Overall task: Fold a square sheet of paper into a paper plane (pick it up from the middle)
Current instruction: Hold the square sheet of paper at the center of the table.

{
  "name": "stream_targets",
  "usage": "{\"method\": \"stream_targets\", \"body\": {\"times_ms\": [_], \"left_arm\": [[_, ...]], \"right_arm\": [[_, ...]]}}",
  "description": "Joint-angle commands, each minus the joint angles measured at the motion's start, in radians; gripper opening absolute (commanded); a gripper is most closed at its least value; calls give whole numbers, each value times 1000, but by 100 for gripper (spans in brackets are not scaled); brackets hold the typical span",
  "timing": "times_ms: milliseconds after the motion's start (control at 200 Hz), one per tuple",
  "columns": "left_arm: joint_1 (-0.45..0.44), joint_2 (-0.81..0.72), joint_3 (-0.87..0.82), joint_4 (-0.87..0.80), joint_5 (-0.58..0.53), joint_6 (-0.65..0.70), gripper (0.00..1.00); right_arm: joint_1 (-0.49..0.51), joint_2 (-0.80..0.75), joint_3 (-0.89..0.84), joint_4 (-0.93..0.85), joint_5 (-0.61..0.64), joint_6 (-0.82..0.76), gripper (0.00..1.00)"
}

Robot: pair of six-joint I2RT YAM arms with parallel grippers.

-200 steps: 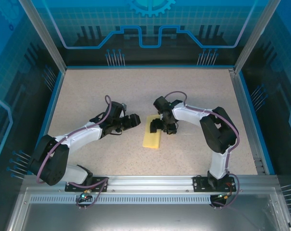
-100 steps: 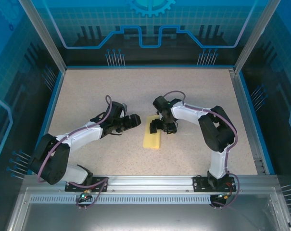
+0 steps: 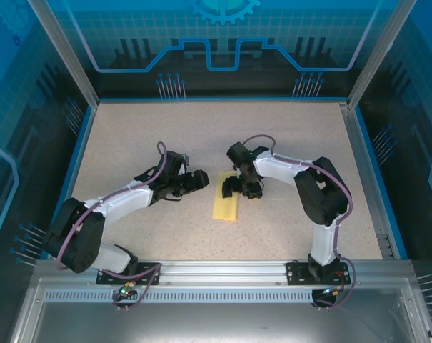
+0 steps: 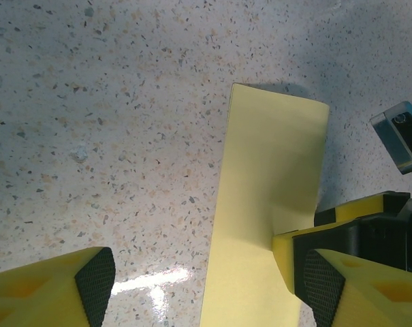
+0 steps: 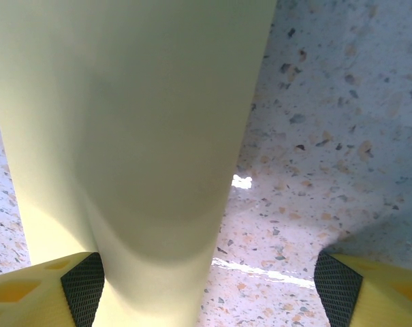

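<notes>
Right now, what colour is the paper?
The paper is plain pale yellow; best in left wrist view.

Paper (image 4: 270,204) is seen as a folded strip, laid flat on speckled table (image 4: 90,122). L gripper (image 4: 209,283) is held w/ jaws wide apart, above table, left of strip.

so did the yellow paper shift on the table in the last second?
No. The yellow paper lies where it was, with the same gap to the aluminium rail at the table's near edge.
</notes>
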Motion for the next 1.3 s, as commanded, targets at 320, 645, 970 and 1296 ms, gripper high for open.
{"method": "stream_targets", "body": {"times_ms": [320, 645, 970, 1296], "left_arm": [[-7, 57, 44, 45, 86, -12, 39], [-38, 175, 117, 65, 145, -41, 6], [-67, 305, 181, 81, 192, -81, 0], [-81, 388, 225, 63, 206, -89, 0]], "right_arm": [[0, 74, -11, 4, 8, 0, 85], [0, 88, -20, 0, 22, 2, 85], [0, 103, -22, 6, 22, 3, 85], [2, 108, -28, 15, 19, 8, 85]]}}
